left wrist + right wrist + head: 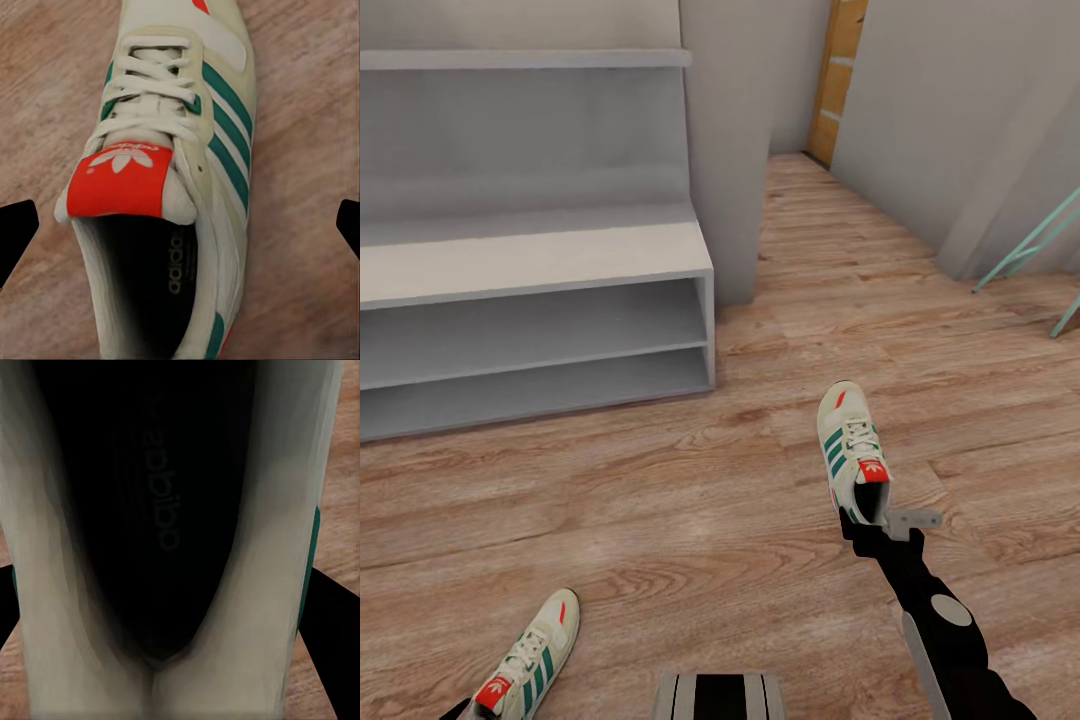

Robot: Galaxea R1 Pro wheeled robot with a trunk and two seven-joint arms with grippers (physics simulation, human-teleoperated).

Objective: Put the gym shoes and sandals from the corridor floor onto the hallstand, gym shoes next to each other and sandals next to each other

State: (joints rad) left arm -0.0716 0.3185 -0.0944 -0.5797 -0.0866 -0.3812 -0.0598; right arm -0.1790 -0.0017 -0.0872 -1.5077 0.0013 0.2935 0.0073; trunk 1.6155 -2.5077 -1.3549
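Right gripper (863, 522) pinching heel of one gym shoe (850, 445) over corridor floor (690, 520); left gripper (180, 225) hanging spread wide above other gym shoe (176, 172); hallstand (530, 260) shelves holding nothing yet; sandals awaiting, task barely starting.

Insole of left gym shoe (161, 195): "adidas" legible. Red tongue label (120, 180): white trefoil logo. Right gym shoe (161, 495) insole: "adidas".
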